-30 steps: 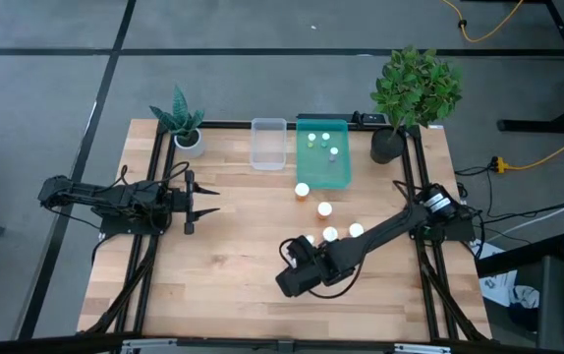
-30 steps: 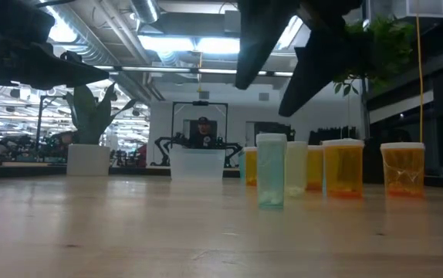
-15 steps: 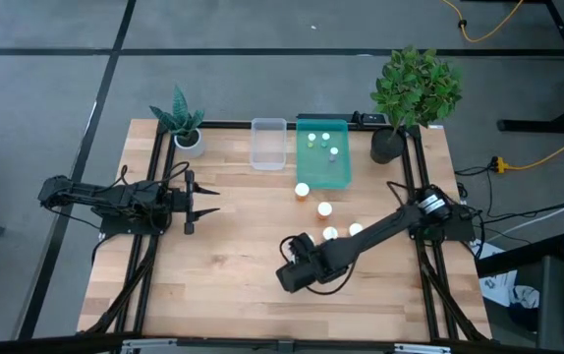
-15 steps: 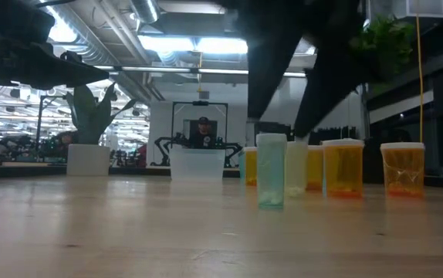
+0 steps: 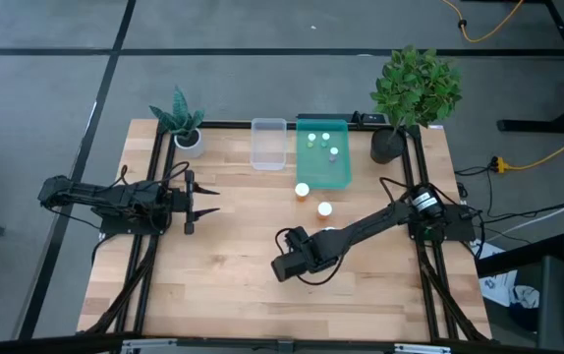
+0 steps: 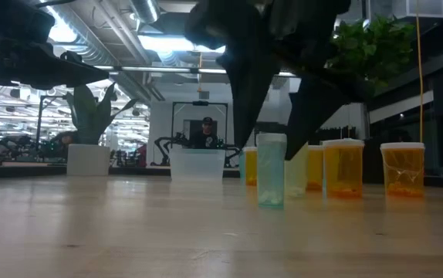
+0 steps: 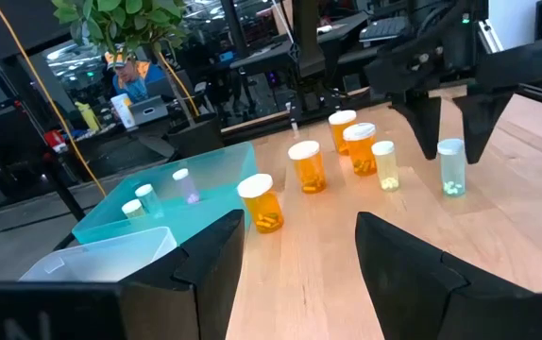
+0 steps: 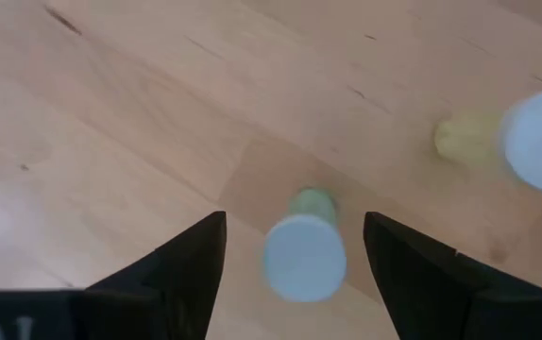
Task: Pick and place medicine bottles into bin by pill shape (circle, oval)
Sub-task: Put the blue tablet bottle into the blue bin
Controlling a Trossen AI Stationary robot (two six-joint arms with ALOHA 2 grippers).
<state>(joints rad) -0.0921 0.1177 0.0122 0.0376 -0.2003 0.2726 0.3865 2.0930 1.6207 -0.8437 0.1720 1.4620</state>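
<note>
On the pale wooden table (image 5: 223, 246), the sorting is partly done. The translucent teal-green plastic bin (image 5: 323, 172) at the far side already holds 3 small pale bottles with white caps (image 5: 333, 151), while the clear colourless plastic bin (image 5: 268, 160) just beside it looks empty from above, though its walls are hard to read there.

Six bottles are left standing on the table, going by the left wrist view: 4 larger orange-bodied bottles with white caps, namely one nearest the teal bin (image 7: 260, 202), a second (image 7: 307, 166), a third and a fourth; then a small pale whitish bottle (image 7: 382, 164) and a small pale-green bottle (image 7: 450, 166).

The right gripper (image 8: 295, 250) is lowered over that last pale-green bottle (image 8: 302, 253), its 2 dark fingers spread wide and standing on either side of the white cap without touching it; in the low view the same bottle (image 6: 271, 170) stands upright between the descending fingers. So the step in hand is the grasp of bottle number 4, not yet closed.

The left gripper (image 5: 203, 203) waits near the table's left edge, its fingers partly apart and holding nothing.

Which bin this bottle belongs in depends on the pill shape inside, which is too small to make out here.
</note>
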